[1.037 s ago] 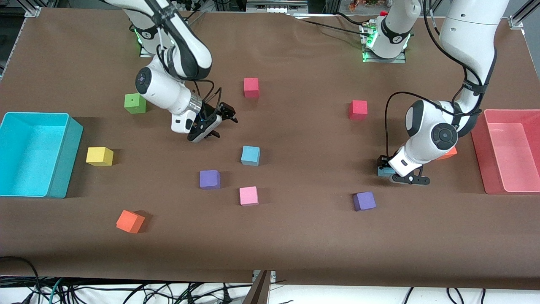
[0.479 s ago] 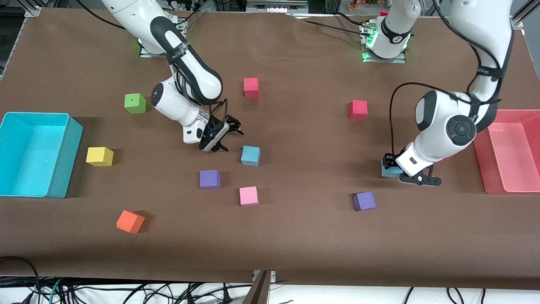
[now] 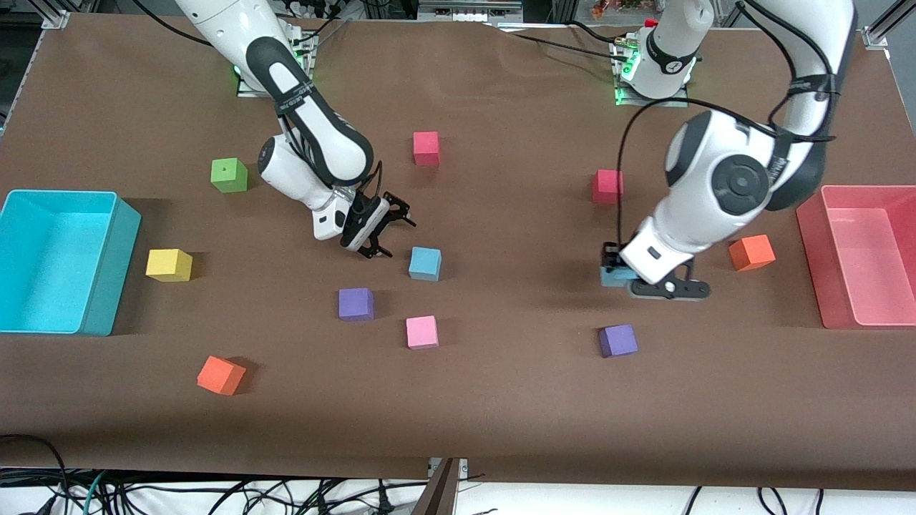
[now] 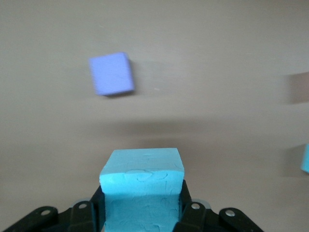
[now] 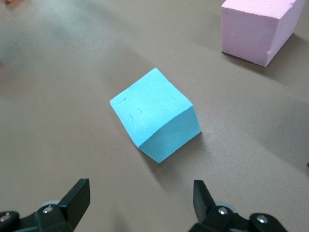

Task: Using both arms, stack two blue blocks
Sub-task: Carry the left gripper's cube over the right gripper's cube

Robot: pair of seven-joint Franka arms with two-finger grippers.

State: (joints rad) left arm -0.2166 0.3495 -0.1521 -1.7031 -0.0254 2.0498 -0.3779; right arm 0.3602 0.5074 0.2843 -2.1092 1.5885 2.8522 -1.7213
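Observation:
One blue block rests on the brown table near the middle; it also shows in the right wrist view. My right gripper hovers open and empty just beside it, toward the right arm's end; in its wrist view the block lies ahead of the spread fingers. My left gripper is shut on the second blue block and holds it well above the table. In the left wrist view the gripper clamps that block between both fingers.
A purple cube lies near the left gripper, an orange cube and a red bin toward the left arm's end. Purple and pink cubes lie near the resting blue block. A cyan bin stands at the right arm's end.
My left gripper has lifted its blue block and carried it toward the table's middle, uncovering the orange cube. My right gripper has moved closer to the resting blue block.

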